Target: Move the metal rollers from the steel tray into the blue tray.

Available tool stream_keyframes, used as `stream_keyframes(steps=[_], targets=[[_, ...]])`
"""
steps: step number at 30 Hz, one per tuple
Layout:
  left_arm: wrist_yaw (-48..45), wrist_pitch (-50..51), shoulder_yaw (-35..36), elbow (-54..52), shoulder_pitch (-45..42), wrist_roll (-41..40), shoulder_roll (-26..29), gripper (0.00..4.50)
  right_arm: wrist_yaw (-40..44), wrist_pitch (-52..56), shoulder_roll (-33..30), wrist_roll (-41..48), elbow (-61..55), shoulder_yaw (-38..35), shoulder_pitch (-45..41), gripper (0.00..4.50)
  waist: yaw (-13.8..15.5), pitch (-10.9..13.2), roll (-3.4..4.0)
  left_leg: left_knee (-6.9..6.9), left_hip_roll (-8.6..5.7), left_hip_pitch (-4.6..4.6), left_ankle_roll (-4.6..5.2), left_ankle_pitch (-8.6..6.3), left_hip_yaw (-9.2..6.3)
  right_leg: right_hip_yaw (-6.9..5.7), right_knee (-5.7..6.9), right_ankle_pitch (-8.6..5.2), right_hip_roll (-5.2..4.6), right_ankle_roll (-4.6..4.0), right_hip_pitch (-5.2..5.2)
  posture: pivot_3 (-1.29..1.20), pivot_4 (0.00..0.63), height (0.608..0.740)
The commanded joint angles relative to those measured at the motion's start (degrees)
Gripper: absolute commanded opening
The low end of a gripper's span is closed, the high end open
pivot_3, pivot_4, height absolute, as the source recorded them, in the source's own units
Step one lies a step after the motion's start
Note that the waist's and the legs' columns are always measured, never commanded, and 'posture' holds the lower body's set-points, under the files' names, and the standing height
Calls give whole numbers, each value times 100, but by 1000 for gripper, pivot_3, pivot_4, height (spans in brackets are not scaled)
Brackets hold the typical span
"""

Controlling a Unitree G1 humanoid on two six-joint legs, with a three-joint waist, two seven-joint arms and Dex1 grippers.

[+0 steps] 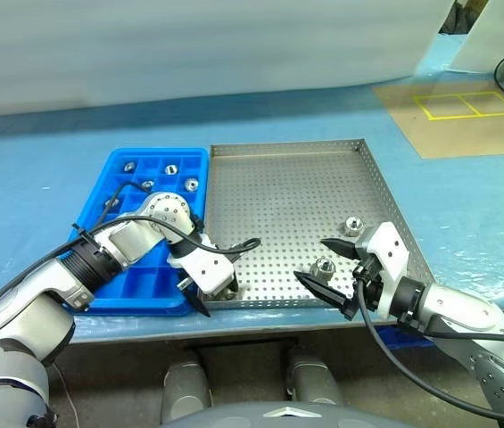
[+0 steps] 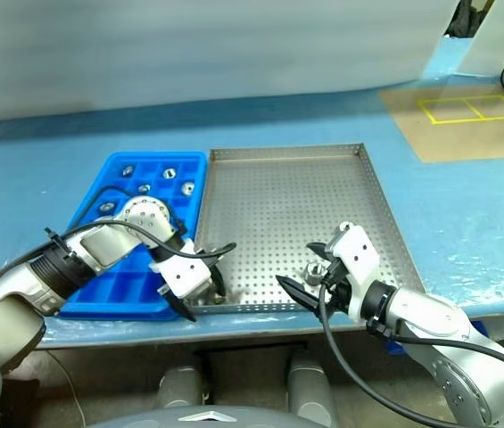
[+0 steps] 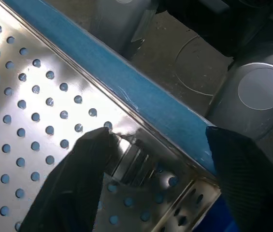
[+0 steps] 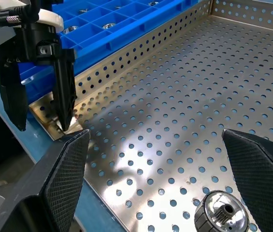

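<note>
steel tray (image 1: 296, 192) corner, left gripper (image 1: 205, 294) seemingly astride 1 roller (image 3: 129, 162)

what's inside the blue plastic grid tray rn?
The blue plastic grid tray holds at least five shiny metal rollers in its far cells. The left gripper and its arm cover some near cells.

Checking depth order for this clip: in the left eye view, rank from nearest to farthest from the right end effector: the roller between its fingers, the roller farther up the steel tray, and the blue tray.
1. Small shiny metal roller, between the right end effector's fingers.
2. Second shiny metal roller, just beyond, near the perforated steel tray's right rim.
3. Bright blue plastic cell tray, across the steel tray, on its left.
</note>
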Motion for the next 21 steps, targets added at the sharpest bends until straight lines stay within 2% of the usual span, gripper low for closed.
stream_keyframes(steps=[1,4,7,9,10,11,12,13,14,15,16,17,18,19,20,21], targets=[[0,97,14,168,110,593,76,2101,-32,-57,-42,80,-194,-45,-79,4500,1,0,0,1,-5,0,0,0,0,1,-4,-2,-4,3,-1,-365,150,740],[88,66,89,245,148,727,25,1240,-31,-82,-43,47,-90,35,-232,4500,-8,4,-7,1,-52,2,2,-2,-10,3,-14,-12,-40,20,-6,-354,150,740],[398,127,348,316,196,806,-175,1043,-19,-102,-15,7,55,142,-459,4500,-43,2,15,9,-82,1,5,-4,-35,-40,-69,-25,-84,41,-11,-334,150,740],[443,88,468,430,166,907,-233,1043,-14,-121,-1,-23,152,215,-585,4500,-93,30,81,2,-84,3,36,-24,-124,-192,-238,-26,-111,41,29,-324,150,740],[487,79,537,481,149,935,-279,1043,-1,-146,0,-45,201,249,-632,4500,-105,66,137,-2,-58,8,55,-37,-179,-311,-356,-26,-119,40,101,-320,150,740],[523,75,603,527,137,944,-333,1043,10,-169,0,-68,243,279,-667,4500,2,83,149,-69,-11,-1,67,-43,-217,-473,-406,-52,-145,9,231,-318,150,740],[602,233,708,559,115,901,-435,1043,28,-210,0,-115,289,320,-685,4500,183,25,2,-104,18,-37,67,-44,-154,-607,78,-253,-248,-141,206,-315,150,740],[700,355,813,623,75,884,-542,1043,34,-245,9,-165,337,370,-716,4500,311,-13,-175,-99,31,-40,57,-35,47,-530,495,-398,-267,-220,274,-316,150,740],[810,555,950,663,41,822,-682,1043,30,-289,19,-212,379,417,-741,4500,407,46,-58,23,-3,-41,24,-41,203,-269,654,-742,-195,-52,269,-319,150,740],[840,834,1080,655,15,714,-800,1378,18,-328,33,-248,416,454,-766,4500,455,27,54,333,-40,-146,4,-86,-15,-254,663,-781,-210,-67,217,-323,150,740],[823,1054,1173,608,-12,620,-873,1597,17,-363,44,-277,433,471,-759,4500,409,33,53,534,-282,-89,14,-106,-320,-228,634,-780,-166,-66,222,-325,150,740],[792,1265,1251,557,-34,524,-934,1932,19,-395,56,-306,448,481,-743,4500,362,46,44,330,-405,-12,126,-262,-403,-210,588,-777,-155,-61,210,-326,150,740],[760,1507,1314,491,-52,437,-984,2269,22,-420,67,-329,454,484,-718,4500,293,46,30,144,-391,-12,69,-171,-333,-123,475,-762,-80,-71,192,-327,150,740],[715,1742,1361,422,-72,355,-1028,2597,25,-444,77,-354,464,495,-701,4500,239,45,3,40,-336,-26,77,-86,-262,-120,361,-686,-55,-107,200,-330,150,740],[668,2010,1409,338,-89,254,-1074,2924,24,-469,85,-378,474,510,-684,4500,194,45,-15,30,-333,-52,128,-46,-240,-134,267,-480,-55,-122,207,-332,150,740],[637,2223,1442,259,-100,183,-1103,3314,25,-492,89,-398,476,522,-665,4500,162,45,-17,41,-319,-66,159,-59,-226,-144,210,-355,-57,-146,213,-332,150,740]])
